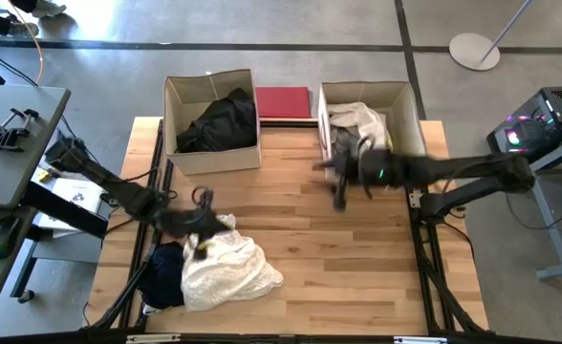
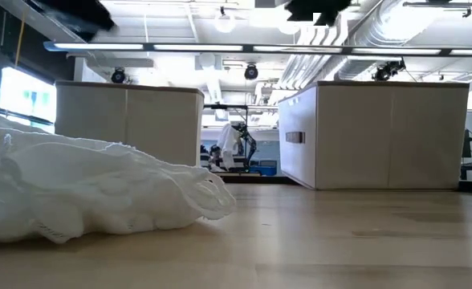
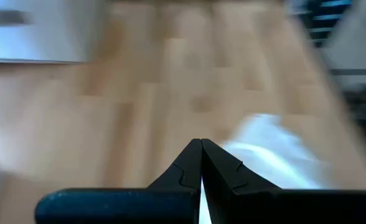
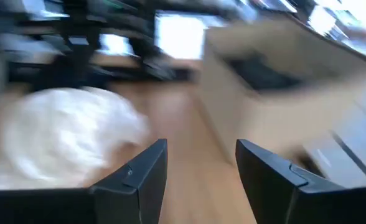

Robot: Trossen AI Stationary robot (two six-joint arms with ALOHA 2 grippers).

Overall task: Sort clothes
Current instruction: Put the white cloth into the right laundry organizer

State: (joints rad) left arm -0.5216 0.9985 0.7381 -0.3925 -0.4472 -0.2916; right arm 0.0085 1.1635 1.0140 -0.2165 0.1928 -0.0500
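High view: white garment [image 1: 226, 270] just beside closed, empty left gripper [image 1: 203, 227]

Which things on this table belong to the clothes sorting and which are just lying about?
Part of the job: white garment, dark navy garment, black clothes in the left box, light clothes in the right box.

Just lying about: dark-red rectangle, clamp on the side desk.

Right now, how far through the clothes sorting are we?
Partly done. Dark clothes lie in the left box, light clothes in the right box. Nothing is in hand: the left tool is shut beside the white garment, and the right tool is open and empty. That white garment and a dark navy one remain.
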